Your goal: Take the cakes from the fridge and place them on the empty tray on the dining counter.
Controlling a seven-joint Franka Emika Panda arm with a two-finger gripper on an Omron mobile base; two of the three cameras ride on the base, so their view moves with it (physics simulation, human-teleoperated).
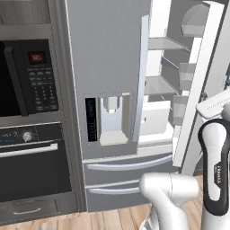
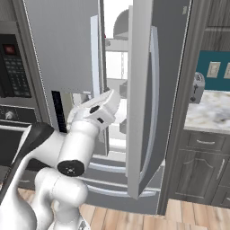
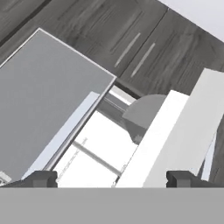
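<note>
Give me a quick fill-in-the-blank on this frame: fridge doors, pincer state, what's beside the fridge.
1. The fridge has its right door swung ____.
2. The pincer has its jaws ____, holding nothing.
3. The water dispenser sits in the fridge's ____ door.
4. On the marble counter right of the fridge stands a silver ____.

Missing words: open; open; left; toaster

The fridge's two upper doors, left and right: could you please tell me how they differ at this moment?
The left door is shut and flush with the fridge front; the right door is swung open, showing the white interior. The left door carries the water dispenser; the right door's outer face is plain. Both are grey steel with long vertical handles.
</note>
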